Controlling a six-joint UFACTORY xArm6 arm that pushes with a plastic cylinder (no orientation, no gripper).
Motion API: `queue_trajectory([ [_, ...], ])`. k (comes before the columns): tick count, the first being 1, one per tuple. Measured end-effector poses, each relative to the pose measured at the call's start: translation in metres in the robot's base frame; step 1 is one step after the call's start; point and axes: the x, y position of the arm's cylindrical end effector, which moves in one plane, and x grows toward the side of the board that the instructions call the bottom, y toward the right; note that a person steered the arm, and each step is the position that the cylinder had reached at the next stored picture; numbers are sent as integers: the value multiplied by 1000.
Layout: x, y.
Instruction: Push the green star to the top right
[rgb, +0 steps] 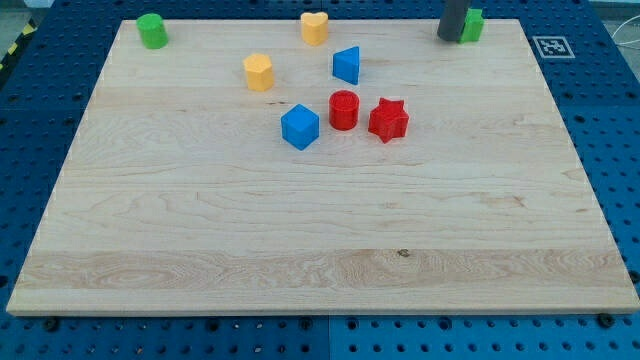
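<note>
My tip (449, 39) is a bare rod with nothing to open or clench; it grasps nothing and rests against the green star (473, 25), which sits just to its right at the board's (300, 230) top right edge. The star looks about home, so the risk is overshoot: more push rightward or upward could tip it off the edge. Far to my tip's left lie the yellow heart (314, 28), blue triangle (347, 65), red cylinder (343, 110) and red star (388, 120), all well apart and safe
</note>
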Motion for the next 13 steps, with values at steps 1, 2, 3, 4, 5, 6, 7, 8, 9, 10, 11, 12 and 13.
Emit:
queue_trajectory([
  [1,-13,-2],
  [2,-30,-2],
  [3,-34,0],
  [4,-33,11],
  [5,-33,27],
  [6,-33,41],
  [7,-33,54],
  [8,-33,61],
  [9,-33,63],
  [10,-25,63],
  [11,-21,63],
  [12,-21,43],
  [13,-21,-31],
])
